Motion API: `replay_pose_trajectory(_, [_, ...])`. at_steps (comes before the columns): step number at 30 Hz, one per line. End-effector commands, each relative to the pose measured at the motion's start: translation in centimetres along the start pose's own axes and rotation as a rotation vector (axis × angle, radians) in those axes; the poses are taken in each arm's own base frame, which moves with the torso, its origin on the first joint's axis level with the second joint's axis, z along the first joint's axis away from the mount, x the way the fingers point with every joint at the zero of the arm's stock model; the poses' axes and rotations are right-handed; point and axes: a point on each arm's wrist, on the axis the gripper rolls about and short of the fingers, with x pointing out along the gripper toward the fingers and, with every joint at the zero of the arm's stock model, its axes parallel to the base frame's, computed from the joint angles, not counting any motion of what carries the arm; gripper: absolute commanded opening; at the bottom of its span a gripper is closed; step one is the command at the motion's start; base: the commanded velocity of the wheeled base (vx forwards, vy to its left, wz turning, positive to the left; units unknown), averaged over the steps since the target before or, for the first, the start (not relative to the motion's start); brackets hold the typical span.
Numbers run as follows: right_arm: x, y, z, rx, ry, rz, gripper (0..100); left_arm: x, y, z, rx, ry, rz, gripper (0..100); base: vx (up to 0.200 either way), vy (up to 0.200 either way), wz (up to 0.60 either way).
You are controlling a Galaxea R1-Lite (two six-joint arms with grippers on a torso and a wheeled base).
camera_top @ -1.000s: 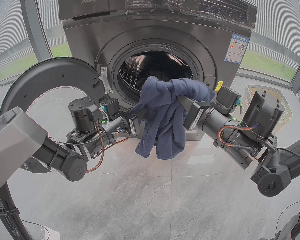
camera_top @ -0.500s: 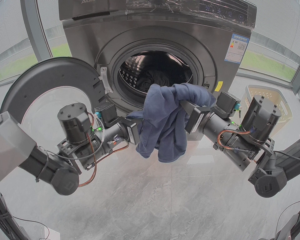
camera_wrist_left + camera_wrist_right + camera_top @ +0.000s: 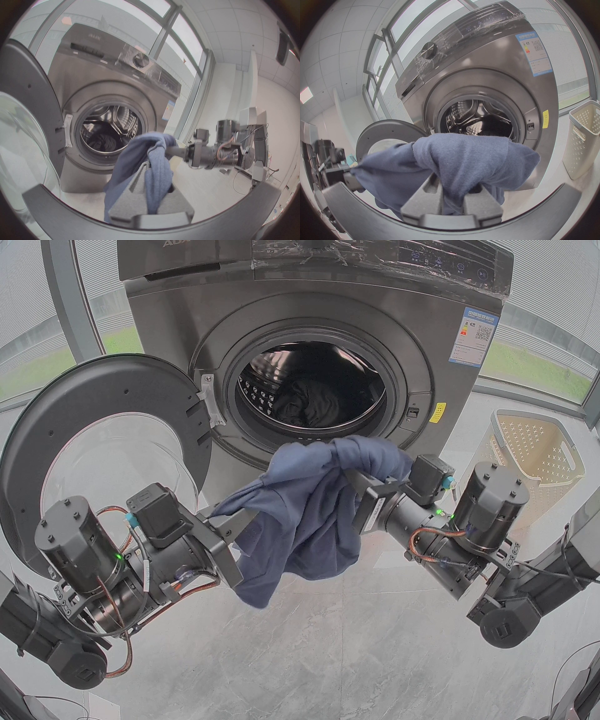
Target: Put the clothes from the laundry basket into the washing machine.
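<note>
The dark blue cloth garment (image 3: 309, 509) hangs in the air between the 2 arms, just in front of and below the round opening of the grey front-loading washing machine (image 3: 350, 309), above the grey marbled floor (image 3: 300, 652). The left pincer (image 3: 247, 521) is clenched on 1 edge of it, and the right pincer (image 3: 349, 474) is clenched on a bunched fold at the other side; the cloth sags between them. The round grey door (image 3: 100, 396) stands swung open to the left. A dark piece of clothing (image 3: 309, 404) lies inside the drum. The beige perforated plastic laundry basket (image 3: 540, 455) stands on the floor right of the machine.
</note>
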Motion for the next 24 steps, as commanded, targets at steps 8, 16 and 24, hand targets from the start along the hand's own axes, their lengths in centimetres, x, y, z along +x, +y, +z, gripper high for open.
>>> replay_pose_trajectory(8, [-1.1,-0.9,-2.4,-0.024,0.049,0.013,0,-0.1,0.5,0.5,0.011,-0.040,0.031,0,0.000,0.000,0.00])
replay_pose_trajectory(16, [-0.6,-0.6,-3.1,-0.022,0.046,0.026,100,-0.1,0.6,0.4,0.010,-0.040,0.032,0,0.000,0.000,0.00])
replay_pose_trajectory(24, [-1.3,-1.7,-5.6,-0.044,0.146,-0.005,100,0.7,0.8,0.8,0.010,-0.065,0.067,0,0.000,0.000,0.00])
